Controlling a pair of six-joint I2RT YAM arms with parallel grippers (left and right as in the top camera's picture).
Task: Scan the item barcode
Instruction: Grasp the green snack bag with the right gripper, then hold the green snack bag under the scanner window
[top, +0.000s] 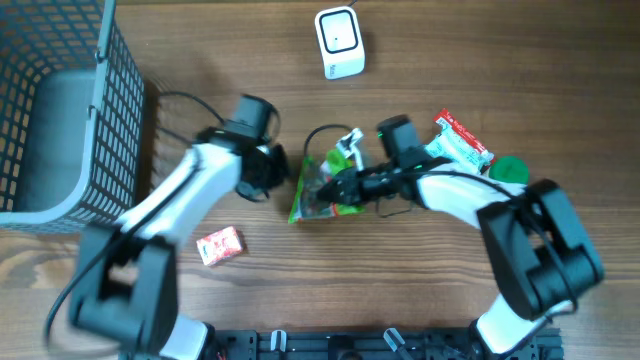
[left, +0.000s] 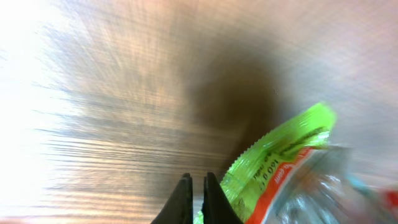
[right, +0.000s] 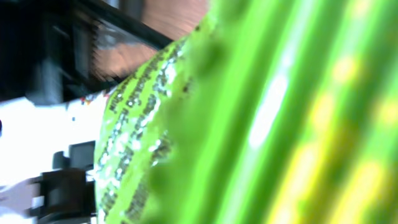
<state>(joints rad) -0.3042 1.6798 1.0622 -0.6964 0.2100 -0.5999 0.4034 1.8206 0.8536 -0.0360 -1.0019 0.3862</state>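
bag: seems light, soft, slippery film | you should take its sealed edge | left fingers clenched, empty | right fingers at bag, grip I cannot tell

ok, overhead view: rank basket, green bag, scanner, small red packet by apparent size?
Wire basket, clearly largest.
Green bag, partly hidden.
White scanner, close to the bag, so unsure.
Small red packet, smallest.

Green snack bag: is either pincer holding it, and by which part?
Left pincer is shut beside the green snack bag, empty. Right pincer sits at the bag's side nearest its own arm; a firm hold cannot be told.
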